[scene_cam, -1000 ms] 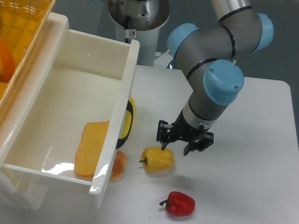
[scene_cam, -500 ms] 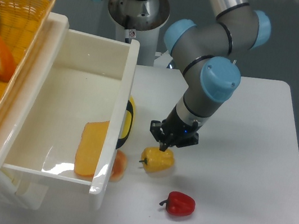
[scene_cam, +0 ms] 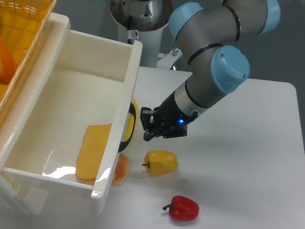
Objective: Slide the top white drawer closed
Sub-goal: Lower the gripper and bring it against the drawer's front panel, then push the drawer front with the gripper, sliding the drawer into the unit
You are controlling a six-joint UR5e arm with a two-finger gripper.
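The top white drawer [scene_cam: 128, 81] stands pulled far out toward the right, its glossy cream box open from above. On its front panel is a black curved handle [scene_cam: 130, 124], with a yellow object beneath it. My gripper [scene_cam: 150, 130] hangs just right of that handle, level with it, a small gap between them. Its fingers look pressed together and hold nothing. A yellow-orange patch [scene_cam: 93, 151] shows inside the drawer near the front panel.
A yellow pepper [scene_cam: 160, 163] lies right below the gripper and a red pepper [scene_cam: 184, 208] nearer the table's front. An orange piece [scene_cam: 122, 169] peeks from under the drawer front. A wicker basket [scene_cam: 25, 4] of food sits at far left above the lower drawer [scene_cam: 15, 193].
The gripper has swung left and up from above the yellow pepper to beside the drawer handle, and its fingers have come together. The drawer and peppers have stayed put.
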